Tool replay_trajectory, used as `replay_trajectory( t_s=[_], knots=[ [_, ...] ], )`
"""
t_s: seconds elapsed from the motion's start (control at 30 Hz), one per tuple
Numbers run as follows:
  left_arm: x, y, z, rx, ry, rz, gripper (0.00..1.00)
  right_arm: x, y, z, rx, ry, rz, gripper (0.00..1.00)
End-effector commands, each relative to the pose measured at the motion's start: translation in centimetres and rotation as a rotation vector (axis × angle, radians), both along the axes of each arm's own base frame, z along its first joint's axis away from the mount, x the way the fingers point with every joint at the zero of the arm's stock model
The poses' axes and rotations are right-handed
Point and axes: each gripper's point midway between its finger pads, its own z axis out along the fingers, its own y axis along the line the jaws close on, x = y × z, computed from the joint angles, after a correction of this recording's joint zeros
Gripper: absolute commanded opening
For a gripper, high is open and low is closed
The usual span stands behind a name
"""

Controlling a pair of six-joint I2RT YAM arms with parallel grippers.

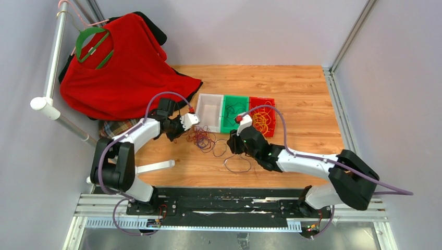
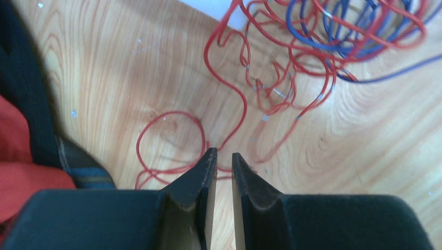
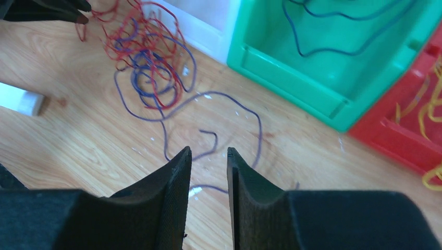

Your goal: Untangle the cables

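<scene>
The cables lie on the wooden table as a red and blue-purple tangle [image 1: 202,138] [image 2: 323,41] [image 3: 148,52]. My left gripper [image 1: 183,133] [image 2: 224,153] sits at the tangle's left edge, its jaws only a narrow slit apart. A loose red loop [image 2: 172,112] lies just ahead of its tips, and one red strand crosses under the slit. My right gripper [image 1: 231,147] [image 3: 208,151] hovers open over a purple cable [image 1: 237,164] [image 3: 229,99] that runs out of the tangle, holding nothing. Yellow cables [image 1: 262,122] [image 3: 432,109] lie in the red bin, and a dark one [image 3: 323,52] in the green bin.
A white bin [image 1: 208,112], a green bin [image 1: 234,130] and a red bin [image 1: 261,99] stand side by side just beyond the tangle. A red shirt on a green hanger [image 1: 125,67] and a plaid cloth [image 1: 112,127] lie at the left. A white strip [image 1: 156,166] lies near the left arm.
</scene>
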Motion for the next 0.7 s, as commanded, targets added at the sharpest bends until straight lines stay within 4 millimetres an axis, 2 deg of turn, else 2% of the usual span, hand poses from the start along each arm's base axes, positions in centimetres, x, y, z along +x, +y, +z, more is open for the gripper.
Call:
replay_trajectory(
  t_s=[0.0,0.1,0.2,0.27,0.33,0.43,0.53,0.67],
  knots=[
    [-2.4,0.2,2.5,-0.027,0.013,-0.06,0.21,1.6,4.0,2.7,0.111,-0.023,0.058,0.35],
    [-4.1,-0.5,4.4,-0.072,0.022,-0.1,0.14,1.9,7.0,3.3,0.142,-0.021,0.119,0.43],
    [-5.4,-1.2,6.6,-0.122,0.012,-0.133,0.05,2.3,9.9,3.6,0.156,-0.018,0.167,0.45],
    [-5.9,-1.3,7.6,-0.132,-0.016,-0.155,0.05,2.9,11.1,2.6,0.136,-0.002,0.177,0.46],
    [-6.2,-1.2,7.5,-0.121,-0.031,-0.169,0.07,3.2,11.9,0.9,0.108,0.024,0.182,0.47],
    [-5.3,-0.7,6.8,-0.096,-0.057,-0.14,0.13,3.5,12.1,-2.3,0.056,0.065,0.171,0.45],
    [-3.7,-0.6,6.2,-0.08,-0.067,-0.117,0.21,3.1,11.4,-3.9,0.032,0.087,0.164,0.41],
    [-1.4,-0.9,5.2,-0.081,-0.06,-0.096,0.36,2.1,9.6,-5.4,0.003,0.105,0.151,0.28]
  ],
)
